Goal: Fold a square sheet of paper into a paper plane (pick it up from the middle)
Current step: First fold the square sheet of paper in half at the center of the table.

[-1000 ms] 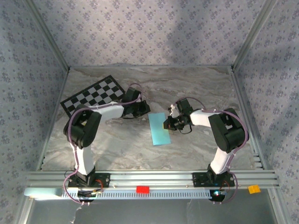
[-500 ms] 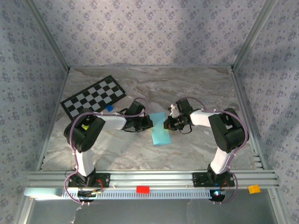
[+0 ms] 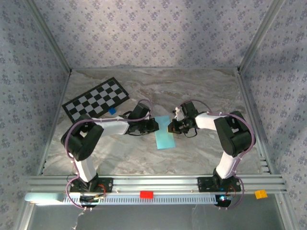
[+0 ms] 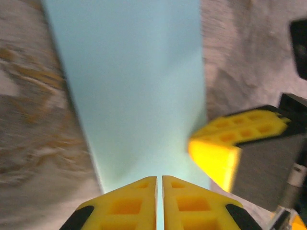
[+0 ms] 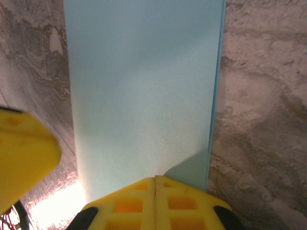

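The paper (image 3: 164,132) lies flat on the table (image 3: 201,91) as a long strip with one doubled edge, so I judge the half-fold done, with the nose and wing folds left. My left pincer (image 3: 154,125) is clenched at one long edge and my right pincer (image 3: 170,128) at the other. Whether either pinches the paper, I cannot tell.
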Available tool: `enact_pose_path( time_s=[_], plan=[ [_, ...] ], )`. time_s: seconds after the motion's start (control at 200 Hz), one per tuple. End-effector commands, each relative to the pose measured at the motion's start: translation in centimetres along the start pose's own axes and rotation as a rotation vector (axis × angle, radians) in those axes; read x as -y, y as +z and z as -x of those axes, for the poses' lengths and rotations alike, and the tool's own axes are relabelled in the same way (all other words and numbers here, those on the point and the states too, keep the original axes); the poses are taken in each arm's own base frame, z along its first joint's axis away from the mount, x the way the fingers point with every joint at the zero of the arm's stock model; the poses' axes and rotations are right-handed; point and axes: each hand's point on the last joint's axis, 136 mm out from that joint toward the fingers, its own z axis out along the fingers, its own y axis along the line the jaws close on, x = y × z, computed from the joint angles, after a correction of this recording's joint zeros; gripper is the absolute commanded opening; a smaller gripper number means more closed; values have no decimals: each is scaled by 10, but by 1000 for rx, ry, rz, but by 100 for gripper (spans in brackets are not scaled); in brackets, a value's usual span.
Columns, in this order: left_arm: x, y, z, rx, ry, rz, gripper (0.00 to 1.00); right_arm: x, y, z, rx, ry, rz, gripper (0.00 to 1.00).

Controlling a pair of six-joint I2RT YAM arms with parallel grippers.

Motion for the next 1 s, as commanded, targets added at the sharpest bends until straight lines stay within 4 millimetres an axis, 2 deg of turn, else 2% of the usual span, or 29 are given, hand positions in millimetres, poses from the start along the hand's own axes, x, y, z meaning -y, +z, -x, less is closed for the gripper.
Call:
enact_pose_path(
  time_s=[0.0,0.075,0.225,0.365,0.47,0.7,0.85,0.995],
  plan=[
    [23,-1,-13,-28,10,-65,10,79,2,-63,-164,136,-313,0],
    [17,7,-24,-45,7,-52,9,80,1,-64,-164,138,-317,0],
    [-14,22,-40,-70,-19,11,7,81,1,-65,-156,139,-320,0],
    [-32,22,-50,-75,-34,46,7,80,1,-64,-152,136,-322,0],
    [-28,16,-49,-72,-10,47,8,81,1,-65,-156,137,-320,0],
    [8,-4,-41,-52,27,-21,11,80,3,-66,-162,136,-316,0],
    [25,-5,-55,-85,36,-73,10,80,3,-65,-162,135,-315,0],
    [18,6,-73,-131,36,-53,8,81,3,-66,-165,138,-318,0]
  ],
)
